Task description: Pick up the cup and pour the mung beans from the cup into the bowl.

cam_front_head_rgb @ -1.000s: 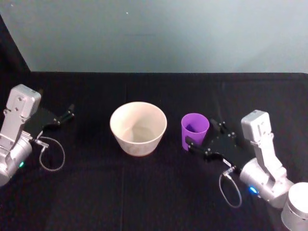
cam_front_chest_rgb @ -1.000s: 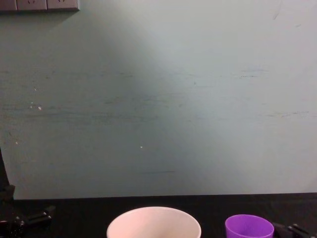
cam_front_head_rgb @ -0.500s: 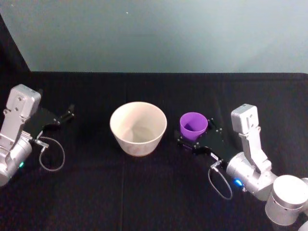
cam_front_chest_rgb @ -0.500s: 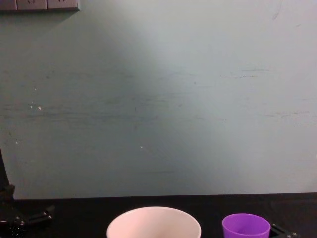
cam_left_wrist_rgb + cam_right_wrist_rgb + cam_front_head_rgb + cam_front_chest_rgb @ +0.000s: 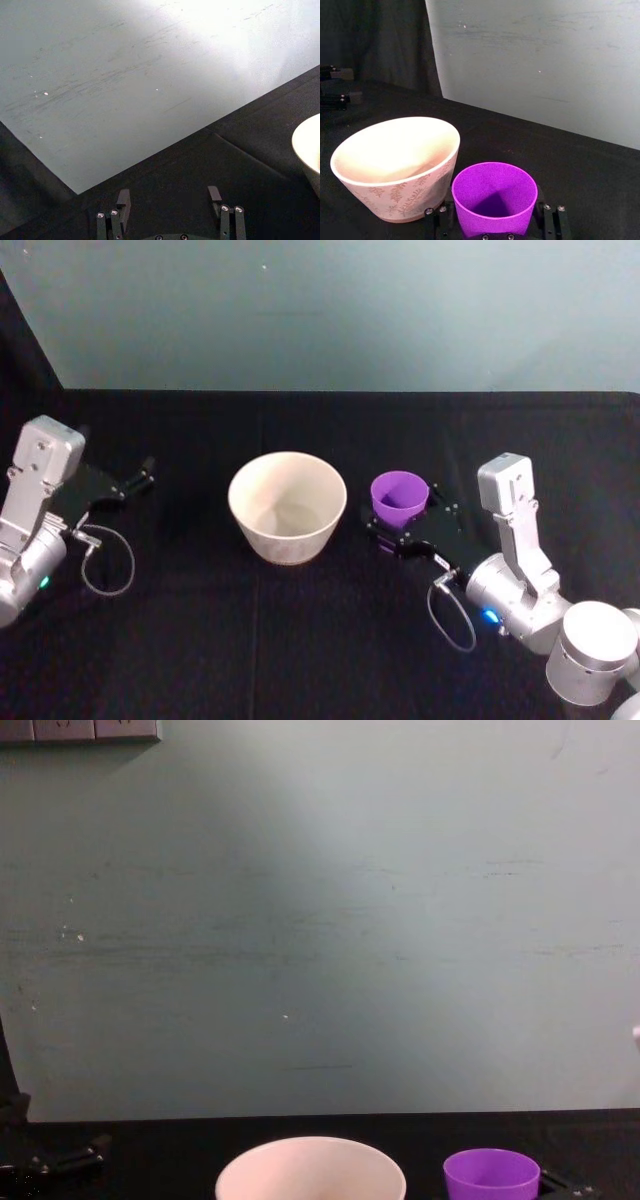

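While the right gripper [image 5: 402,518] is closing on the cup [image 5: 400,495] low on its wall, one black finger [image 5: 549,220] on either side, the cup sits just to the right of the bowl [image 5: 287,530]. Head view: a narrow strip of dark counter [image 5: 300,640] shows between the two, so they are near but apart. Cup mouth is open upward, and its rim is level. Whether the cup's base rests on the counter cannot be told, as the gripper body hides it. Right wrist view: the cup's inside is purple with a dark shadow at the bottom, and its contents cannot be made out.

The bowl stands upright at mid-counter, much wider than the cup. Its inside is pale cream and smooth. Its outer wall carries a faint leaf pattern, seen from the right wrist. Chest view: the bowl's rim and the cup's rim are side by side, with the cup's rim slightly lower.

The right arm reaches in from the cup's front right, silver wrist raised.

The left gripper [image 5: 138,480] is well to the left of the bowl, low over the counter, fingers spread and holding nothing. Its tips point toward the back wall. Left wrist view: both fingers are apart, with bare counter between them and an edge of the bowl beyond.
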### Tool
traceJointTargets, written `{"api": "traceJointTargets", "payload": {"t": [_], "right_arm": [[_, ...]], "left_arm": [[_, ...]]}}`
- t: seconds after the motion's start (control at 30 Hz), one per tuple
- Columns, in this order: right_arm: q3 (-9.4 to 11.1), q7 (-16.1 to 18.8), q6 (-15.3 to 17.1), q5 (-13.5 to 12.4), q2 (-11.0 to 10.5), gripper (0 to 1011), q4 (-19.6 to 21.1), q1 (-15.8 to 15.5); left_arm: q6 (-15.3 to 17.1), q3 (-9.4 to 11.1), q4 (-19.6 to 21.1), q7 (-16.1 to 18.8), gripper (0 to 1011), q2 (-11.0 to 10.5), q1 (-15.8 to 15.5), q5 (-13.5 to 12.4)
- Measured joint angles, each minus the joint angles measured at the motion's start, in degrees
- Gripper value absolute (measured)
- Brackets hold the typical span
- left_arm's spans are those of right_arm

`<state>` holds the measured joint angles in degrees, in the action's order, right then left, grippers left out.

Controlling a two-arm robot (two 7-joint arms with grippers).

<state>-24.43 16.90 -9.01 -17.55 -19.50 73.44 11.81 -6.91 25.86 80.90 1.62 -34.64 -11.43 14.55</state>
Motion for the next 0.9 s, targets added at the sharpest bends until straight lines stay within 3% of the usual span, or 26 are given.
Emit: {"api": "traceJointTargets", "payload": {"t": [0.27, 0.63, 0.9], "right_arm": [[1.18, 0.10, 1.33, 0.80, 0.24, 752, 1.40, -0.99], [3.47, -0.54, 3.90, 1.22, -0.06, 734, 7.23, -3.70], [6.04, -2.03, 1.69, 1.94, 0.24, 734, 12.87, -5.79]], "left_arm": [[0.00, 0.00, 0.00, 0.00, 1000, 0.00, 0.00, 0.00], [0.00, 0.00, 0.00, 0.00, 1000, 0.00, 0.00, 0.00], [0.00, 0.00, 0.00, 0.00, 1000, 0.00, 0.00, 0.00]]}}
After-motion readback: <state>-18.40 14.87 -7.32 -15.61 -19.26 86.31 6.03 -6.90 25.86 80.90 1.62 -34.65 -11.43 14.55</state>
